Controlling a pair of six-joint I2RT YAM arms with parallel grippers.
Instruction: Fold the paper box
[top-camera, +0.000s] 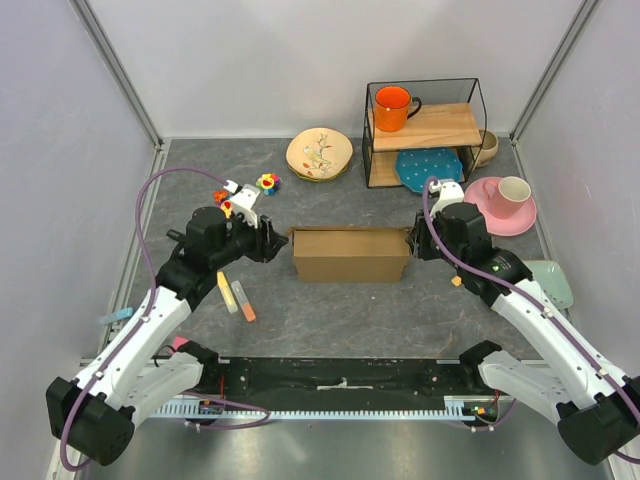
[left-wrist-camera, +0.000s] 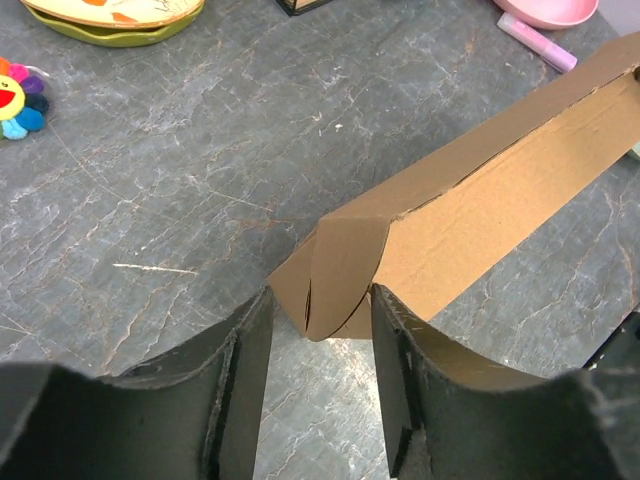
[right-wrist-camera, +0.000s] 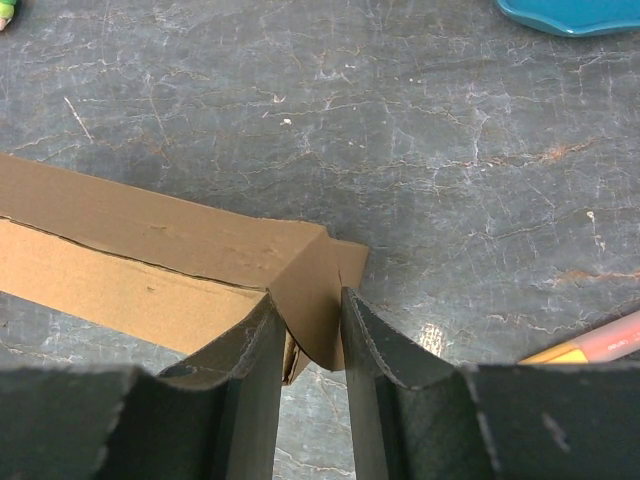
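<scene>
I see the paper box (top-camera: 350, 255) lying mid-counter (top-camera: 330, 325), between my two arms. My right gripper (right-wrist-camera: 315, 325) is part open around the flap at the box's right end, not yet closed on it. My left gripper (left-wrist-camera: 320, 315) straddles the left end flap, and I cannot tell whether it actually clamps.

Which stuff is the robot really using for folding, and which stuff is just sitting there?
For the job:
paper box
left gripper and right gripper, one at each end of the box

Just lying about:
orange mug
wire shelf
flowery plate
blue plate
pink saucer
flower toy
yellow stick
</scene>
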